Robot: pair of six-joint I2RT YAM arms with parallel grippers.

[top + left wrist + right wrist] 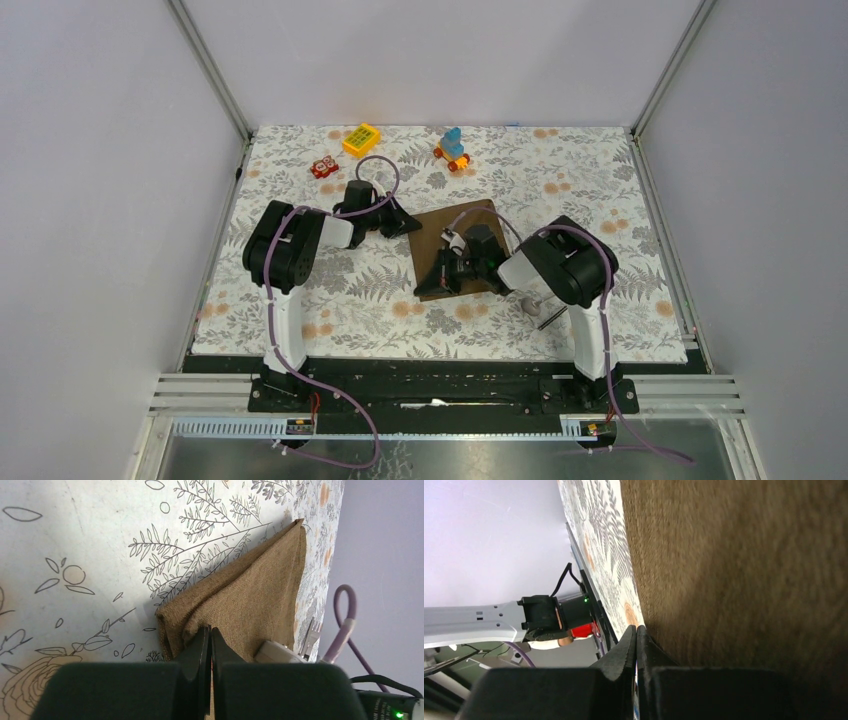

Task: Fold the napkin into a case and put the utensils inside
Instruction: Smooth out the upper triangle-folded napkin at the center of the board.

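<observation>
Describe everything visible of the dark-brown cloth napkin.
The dark-brown cloth napkin is plain, coarse-woven fabric lying on the floral tablecloth at mid-table. It is not flat: the left wrist view shows a doubled, rumpled fold at one edge, tapering to a far corner. The left gripper is shut on that fold, and the right gripper is shut at its near edge.

My left arm (290,250) rises at lower left of the overhead view and bends toward the centre. My right arm (565,265) mirrors it from lower right. My left gripper (210,630) and right gripper (636,629) both have their jaws pressed together.
</observation>
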